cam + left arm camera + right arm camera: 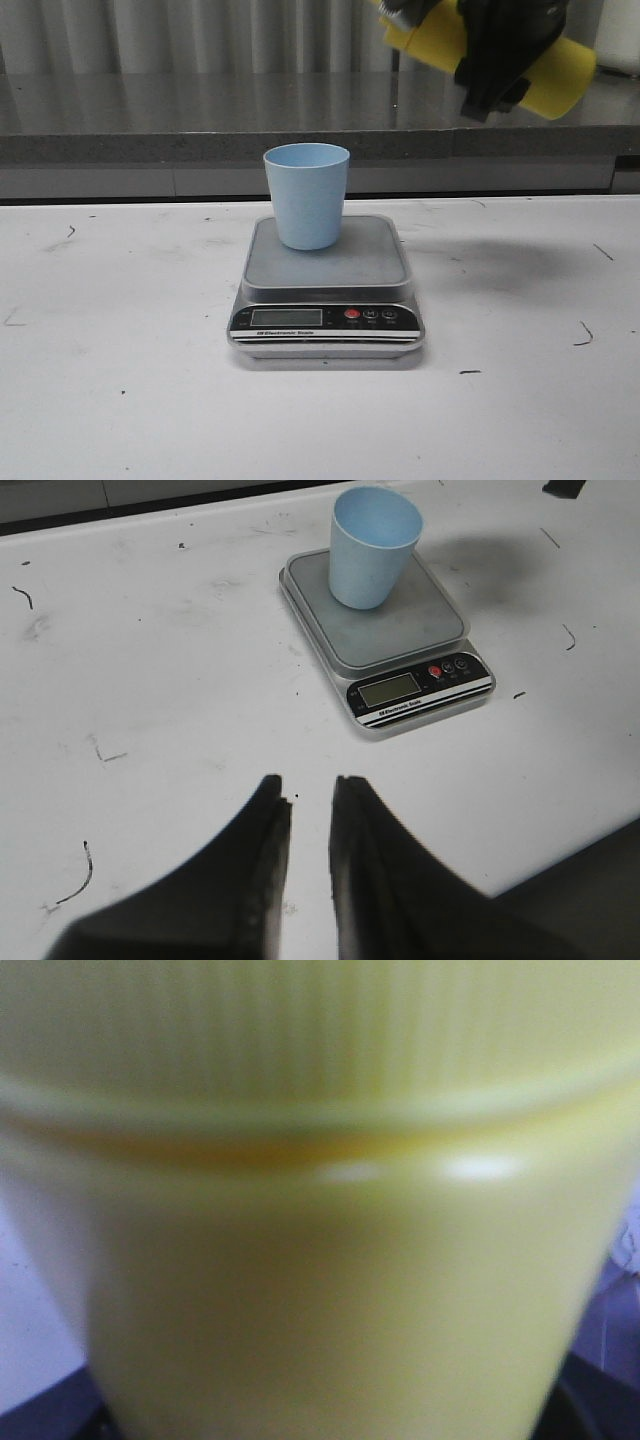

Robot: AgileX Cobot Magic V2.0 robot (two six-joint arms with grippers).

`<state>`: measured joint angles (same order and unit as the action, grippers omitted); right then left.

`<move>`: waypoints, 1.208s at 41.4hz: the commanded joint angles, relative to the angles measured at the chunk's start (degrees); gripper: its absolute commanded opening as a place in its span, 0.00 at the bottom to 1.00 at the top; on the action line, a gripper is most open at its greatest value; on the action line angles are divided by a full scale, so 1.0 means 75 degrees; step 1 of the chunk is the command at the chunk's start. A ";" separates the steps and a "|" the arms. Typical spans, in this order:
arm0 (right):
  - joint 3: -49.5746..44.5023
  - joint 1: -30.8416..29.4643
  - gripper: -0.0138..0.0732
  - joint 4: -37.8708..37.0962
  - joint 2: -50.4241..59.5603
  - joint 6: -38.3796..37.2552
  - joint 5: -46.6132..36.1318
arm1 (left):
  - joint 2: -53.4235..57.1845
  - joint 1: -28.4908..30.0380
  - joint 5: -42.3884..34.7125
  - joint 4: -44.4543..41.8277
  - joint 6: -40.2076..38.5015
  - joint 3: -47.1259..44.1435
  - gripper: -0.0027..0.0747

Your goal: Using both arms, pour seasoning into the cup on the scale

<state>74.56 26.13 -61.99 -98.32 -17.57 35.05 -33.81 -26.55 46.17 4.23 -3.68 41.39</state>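
Observation:
The pale blue cup point(307, 195) stands upright on the silver platform of the scale point(345, 268) at the table's middle. My right gripper point(498, 62) is shut on the yellow seasoning bottle point(563, 77) and holds it high, tilted almost flat, above and to the right of the cup. Its nozzle end points left and is cut off by the frame's top. The bottle's body point(320, 1260) fills the right wrist view and hides the fingers. My left gripper point(310, 795) is empty, its jaws a narrow gap apart, high over the table in front of the scale point(395, 640) and cup point(372, 545).
A grey counter ledge point(200, 125) runs behind the white table point(120, 380). The scale's black front panel with its display point(286, 317) faces the near edge. The table's near edge point(560, 865) shows in the left wrist view.

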 commanded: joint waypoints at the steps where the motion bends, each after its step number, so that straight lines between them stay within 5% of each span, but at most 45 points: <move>1: 0.0191 -0.0449 0.57 0.0246 0.0925 -0.0052 -0.0450 | -0.0013 0.0003 -0.0523 0.0102 -0.0002 0.0213 0.18; 12: -0.1710 -0.2178 0.57 0.3286 0.2267 -0.0069 -0.3627 | -0.0013 0.0003 -0.0523 0.0102 -0.0002 0.0213 0.18; 20: -0.3505 -0.3451 0.57 0.4406 0.2391 -0.0511 -0.6473 | -0.0013 0.0003 -0.0523 0.0102 -0.0002 0.0213 0.18; 37: -0.4644 -0.3895 0.57 0.4479 0.0969 -0.0475 -0.9923 | -0.0013 0.0003 -0.0538 0.0102 -0.0002 0.0213 0.18; 50: -0.4627 -0.3895 0.57 0.4485 -0.0624 0.0590 -1.2707 | -0.0013 0.0003 -0.0538 0.0102 -0.0002 0.0213 0.18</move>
<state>38.34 -2.80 -29.37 -103.20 -15.37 -47.79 -33.81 -26.55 46.17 4.23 -3.68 41.39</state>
